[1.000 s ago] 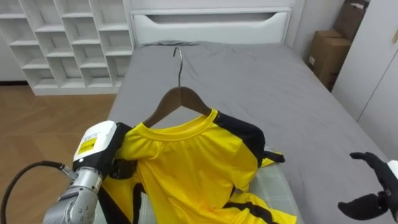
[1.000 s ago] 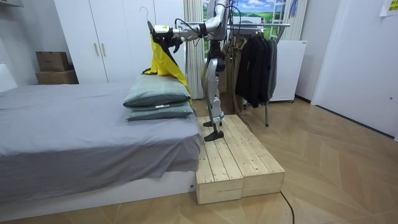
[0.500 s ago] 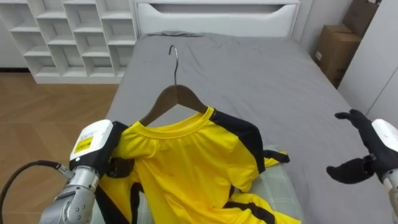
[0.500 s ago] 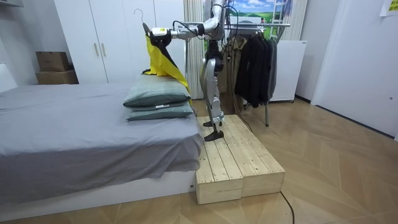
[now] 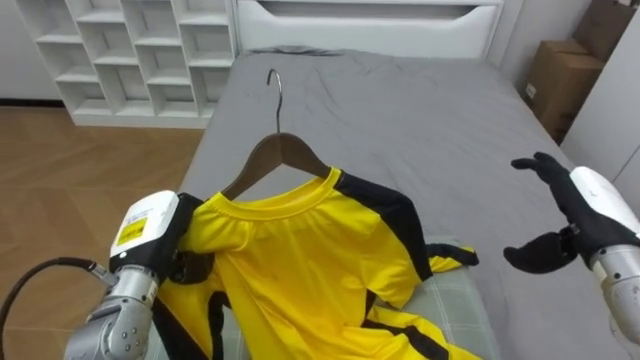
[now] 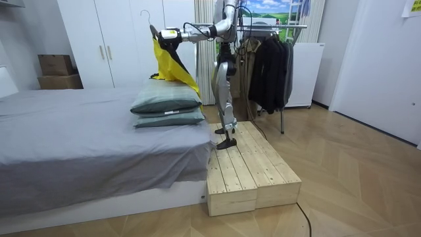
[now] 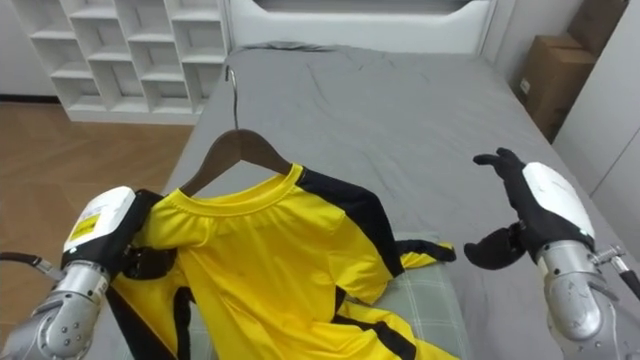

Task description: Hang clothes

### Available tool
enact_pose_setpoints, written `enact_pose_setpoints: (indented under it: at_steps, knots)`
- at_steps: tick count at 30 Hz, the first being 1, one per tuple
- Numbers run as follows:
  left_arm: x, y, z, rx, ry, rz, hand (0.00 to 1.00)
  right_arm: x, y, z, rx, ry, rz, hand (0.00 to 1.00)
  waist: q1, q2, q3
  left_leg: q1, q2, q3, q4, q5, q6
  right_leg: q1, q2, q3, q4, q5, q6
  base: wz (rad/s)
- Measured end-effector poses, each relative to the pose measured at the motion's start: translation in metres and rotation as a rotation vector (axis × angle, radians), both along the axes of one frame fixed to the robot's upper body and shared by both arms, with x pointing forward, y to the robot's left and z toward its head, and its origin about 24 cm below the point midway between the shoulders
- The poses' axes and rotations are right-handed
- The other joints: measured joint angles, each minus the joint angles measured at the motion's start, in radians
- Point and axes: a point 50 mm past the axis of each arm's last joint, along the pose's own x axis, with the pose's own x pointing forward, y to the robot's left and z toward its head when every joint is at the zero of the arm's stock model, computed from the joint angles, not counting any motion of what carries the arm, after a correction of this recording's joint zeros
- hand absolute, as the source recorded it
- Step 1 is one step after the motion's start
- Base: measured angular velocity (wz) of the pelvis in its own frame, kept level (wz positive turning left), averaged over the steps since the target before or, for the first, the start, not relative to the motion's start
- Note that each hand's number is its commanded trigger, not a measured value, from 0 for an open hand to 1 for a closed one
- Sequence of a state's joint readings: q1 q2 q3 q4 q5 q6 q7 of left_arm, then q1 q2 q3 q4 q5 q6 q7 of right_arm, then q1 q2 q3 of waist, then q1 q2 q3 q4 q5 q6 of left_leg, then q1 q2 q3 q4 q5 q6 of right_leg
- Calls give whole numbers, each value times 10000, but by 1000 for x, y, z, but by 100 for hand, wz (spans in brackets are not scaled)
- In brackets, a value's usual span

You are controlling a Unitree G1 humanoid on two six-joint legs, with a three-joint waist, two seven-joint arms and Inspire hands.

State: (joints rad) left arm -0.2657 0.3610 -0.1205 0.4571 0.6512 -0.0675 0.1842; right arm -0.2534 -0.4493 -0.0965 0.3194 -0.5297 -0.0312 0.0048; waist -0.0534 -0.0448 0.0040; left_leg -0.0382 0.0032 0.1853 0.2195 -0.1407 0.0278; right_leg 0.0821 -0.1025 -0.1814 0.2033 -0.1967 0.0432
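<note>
My left hand [image 5: 150, 238] is gripping the yellow shirt [image 5: 300, 262] by its shoulder on the wooden hanger [image 5: 276, 160]; my right hand [image 5: 582, 208] is hovering, fingers spread, over the grey bed [image 5: 400, 110].

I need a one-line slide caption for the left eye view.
Left hand holds a yellow shirt on a wooden hanger above the grey bed; open right hand hovers beside it.

No print could be read, as the small yellow sticker [image 5: 133, 232] on the left hand [image 5: 162, 214] was too tiny.
</note>
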Motion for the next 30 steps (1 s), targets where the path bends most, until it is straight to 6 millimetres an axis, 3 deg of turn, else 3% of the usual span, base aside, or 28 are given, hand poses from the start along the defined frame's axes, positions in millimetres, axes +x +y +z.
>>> enact_pose_setpoints:
  at_steps: [8, 11, 15, 21, 30]
  knots:
    - [0, -6, -5, -138, 375, 0, 100, 4, 14, 0, -291, 101, 534, 0, 77, -15, -6, 81, 2, -6, 26, 0, 0, 78, 0, 2, 18, 0, 0, 0]
    - [0, -10, -7, -298, 481, -89, 100, 13, 24, 9, -261, -85, 921, 0, 65, -24, -7, 51, 2, -5, 32, 1, 1, 49, 0, 6, 17, 2, -2, 0]
    - [0, -13, -8, -385, 525, -134, 100, 19, 28, 18, -211, -407, 1046, 0, 65, -30, -5, 56, 7, -33, 46, 2, 3, 76, 0, -42, 12, 33, 0, 1]
    - [0, -18, -8, -535, 494, -202, 100, 20, 32, 18, -96, -424, 1097, 0, 87, -49, 0, 39, 2, -79, 51, 2, 5, 86, -2, -112, 4, 76, 15, 2]
    - [3, -28, 7, -696, -46, -635, 100, 20, 32, 18, -91, -428, 1108, 0, 84, -88, 8, -20, -11, -169, 96, 2, 5, 80, -1, -142, -17, 76, 15, 1]
